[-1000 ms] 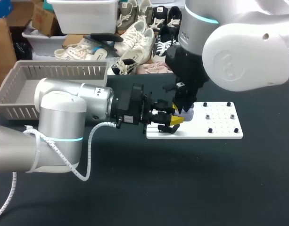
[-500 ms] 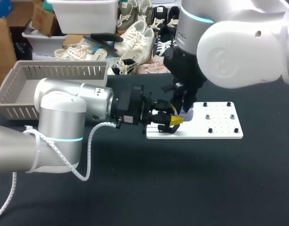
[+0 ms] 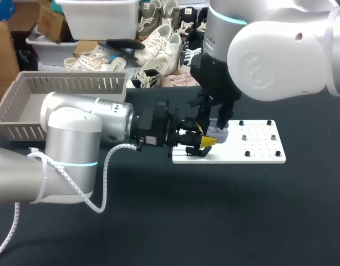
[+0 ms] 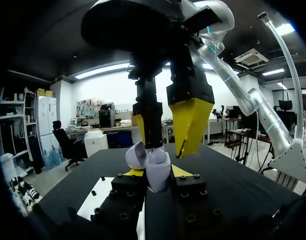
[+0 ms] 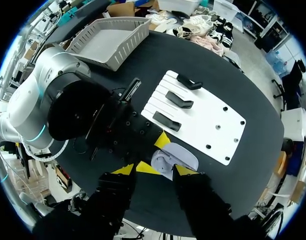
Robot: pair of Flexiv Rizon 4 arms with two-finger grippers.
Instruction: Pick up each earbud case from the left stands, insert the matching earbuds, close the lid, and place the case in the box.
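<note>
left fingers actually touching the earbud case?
Touching. Left wrist view: the earbud case sits pinched between both yellow-tipped left fingers, no gap on either side.

The head camera looks down on the tabletop (image 3: 158,221) from above and behind, some way off. The left wrist camera looks level along the left pincer (image 4: 157,174), very close. The right wrist camera looks straight down past the right pincer (image 5: 155,170). All three share the case (image 4: 153,167) between the left pincer's tips.
</note>
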